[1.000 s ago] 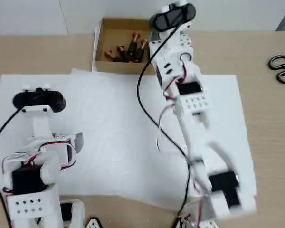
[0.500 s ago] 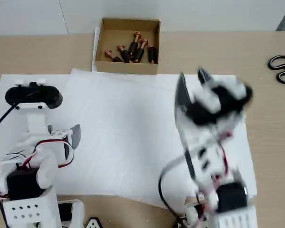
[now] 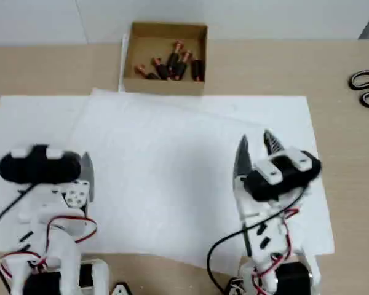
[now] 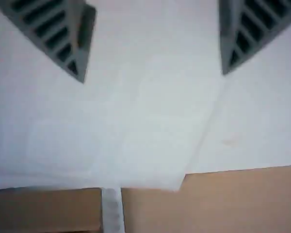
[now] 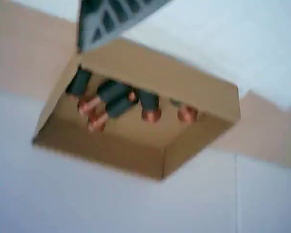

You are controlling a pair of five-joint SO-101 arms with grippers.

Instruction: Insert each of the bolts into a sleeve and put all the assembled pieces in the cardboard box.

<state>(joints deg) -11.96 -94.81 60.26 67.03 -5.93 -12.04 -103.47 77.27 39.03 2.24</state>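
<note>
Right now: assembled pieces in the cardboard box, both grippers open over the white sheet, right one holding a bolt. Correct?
Not quite. The right gripper is open but empty: the high view shows nothing between its fingers. The rest stands.

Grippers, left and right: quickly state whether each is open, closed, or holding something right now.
Left gripper: open, empty.
Right gripper: open, empty.

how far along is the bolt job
Done: the assembled pieces lie in the box. In hand: nothing; left gripper and right gripper are open, empty, over the sheet. Left: seemingly nothing; every piece in view is boxed.
</note>
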